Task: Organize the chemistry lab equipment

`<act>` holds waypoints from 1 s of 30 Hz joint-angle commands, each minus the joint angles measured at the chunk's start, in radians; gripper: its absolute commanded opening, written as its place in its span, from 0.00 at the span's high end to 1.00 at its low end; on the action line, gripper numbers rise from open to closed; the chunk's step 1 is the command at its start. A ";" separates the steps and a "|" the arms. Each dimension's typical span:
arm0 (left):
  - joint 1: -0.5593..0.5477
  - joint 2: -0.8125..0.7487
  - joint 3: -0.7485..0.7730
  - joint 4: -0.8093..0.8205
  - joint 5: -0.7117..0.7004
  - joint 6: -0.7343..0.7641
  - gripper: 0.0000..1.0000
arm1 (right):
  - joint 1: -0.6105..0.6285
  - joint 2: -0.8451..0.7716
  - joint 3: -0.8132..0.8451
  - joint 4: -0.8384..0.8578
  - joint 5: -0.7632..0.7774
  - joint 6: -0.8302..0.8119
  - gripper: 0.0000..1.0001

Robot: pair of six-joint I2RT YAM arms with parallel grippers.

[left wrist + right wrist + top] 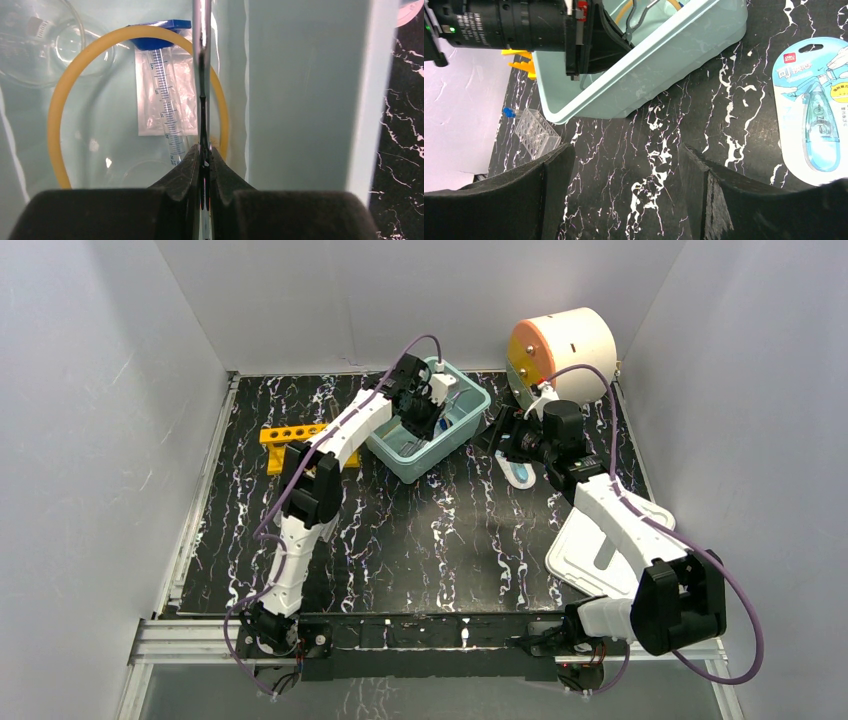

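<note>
My left gripper (205, 152) is inside the teal bin (470, 425), shut on a pair of metal tongs that stands up between its pads. Under it in the bin lie a loop of amber rubber tubing (65, 85), a clear blue-based measuring cylinder on a plastic bag, and a small glass dish (40, 45). The right wrist view shows the left gripper (596, 35) holding the metal tongs (634, 20) over the bin (659, 65). My right gripper (624, 155) is open and empty above the black table, just right of the bin. The yellow holed tube rack (290, 437) lies left of the bin.
A clear plastic tube rack (536, 132) with a small blue-capped piece (509, 112) beside it stands near the bin's left corner. A correction tape pack (816, 110) lies to the right. A white-and-orange drum (560, 350) stands at the back right, and a white tray (600, 550) lies under the right arm.
</note>
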State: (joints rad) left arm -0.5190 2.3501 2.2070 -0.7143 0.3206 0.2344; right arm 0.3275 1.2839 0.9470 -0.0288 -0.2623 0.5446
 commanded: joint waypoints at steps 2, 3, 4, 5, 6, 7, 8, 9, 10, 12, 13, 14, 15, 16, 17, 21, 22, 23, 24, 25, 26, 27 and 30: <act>0.001 0.031 0.025 0.002 0.017 0.005 1.00 | -0.005 -0.053 0.017 -0.010 0.028 -0.016 0.17; -0.001 0.034 0.024 -0.002 0.013 0.011 1.00 | -0.005 -0.055 0.018 -0.014 0.037 -0.018 0.17; -0.002 0.036 0.023 -0.006 0.000 0.018 1.00 | -0.005 -0.057 0.018 -0.016 0.045 -0.018 0.16; -0.002 0.040 0.022 -0.011 -0.013 0.025 0.99 | -0.005 -0.058 0.016 -0.018 0.051 -0.018 0.16; -0.003 0.045 0.023 -0.017 -0.032 0.032 0.98 | -0.004 -0.059 0.016 -0.018 0.053 -0.016 0.16; -0.003 0.048 0.023 -0.022 -0.043 0.039 0.97 | -0.005 -0.057 0.016 -0.018 0.054 -0.015 0.16; -0.003 0.049 0.022 -0.027 -0.052 0.041 0.95 | -0.004 -0.056 0.016 -0.018 0.055 -0.013 0.16; -0.003 0.050 0.022 -0.027 -0.057 0.038 0.94 | -0.005 -0.054 0.016 -0.020 0.056 -0.011 0.16; -0.003 0.051 0.024 -0.028 -0.054 0.033 0.91 | -0.004 -0.054 0.016 -0.021 0.057 -0.010 0.16; -0.004 0.053 0.041 -0.024 -0.030 0.008 0.83 | -0.005 -0.051 0.019 -0.024 0.062 -0.009 0.17; -0.004 0.053 0.052 -0.024 -0.021 -0.001 0.82 | -0.004 -0.051 0.019 -0.024 0.065 -0.008 0.17; -0.003 0.050 0.061 -0.025 -0.014 -0.012 0.80 | -0.004 -0.050 0.021 -0.027 0.069 -0.010 0.17; -0.004 0.047 0.068 -0.024 -0.002 -0.020 0.79 | -0.005 -0.050 0.024 -0.030 0.071 -0.011 0.17; -0.004 0.041 0.075 -0.024 0.009 -0.026 0.78 | -0.004 -0.049 0.028 -0.033 0.075 -0.012 0.17; -0.003 0.033 0.079 -0.024 0.017 -0.032 0.76 | -0.005 -0.049 0.029 -0.035 0.080 -0.012 0.17; -0.003 -0.003 0.083 -0.018 0.029 -0.049 0.73 | -0.005 -0.056 0.023 -0.041 0.098 -0.011 0.17; -0.003 -0.013 0.084 -0.017 0.029 -0.052 0.73 | -0.005 -0.056 0.024 -0.043 0.103 -0.010 0.16; -0.003 -0.024 0.084 -0.014 0.028 -0.057 0.72 | -0.005 -0.058 0.024 -0.045 0.111 -0.010 0.16; -0.003 -0.036 0.083 -0.011 0.027 -0.061 0.71 | -0.005 -0.061 0.026 -0.049 0.121 -0.011 0.16; -0.003 -0.049 0.083 -0.008 0.025 -0.068 0.70 | -0.006 -0.063 0.028 -0.055 0.135 -0.011 0.16; -0.003 -0.062 0.083 -0.004 0.023 -0.076 0.69 | -0.005 -0.067 0.031 -0.062 0.143 -0.011 0.16; -0.003 -0.079 0.081 0.000 0.023 -0.084 0.67 | -0.006 -0.071 0.035 -0.072 0.158 -0.013 0.16; -0.002 -0.136 0.069 0.019 -0.003 -0.120 0.57 | -0.005 -0.078 0.049 -0.118 0.225 -0.015 0.15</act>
State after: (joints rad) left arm -0.5190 2.3836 2.2551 -0.7105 0.3218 0.1680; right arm 0.3271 1.2507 0.9470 -0.1127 -0.1303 0.5430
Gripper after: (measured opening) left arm 0.367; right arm 0.841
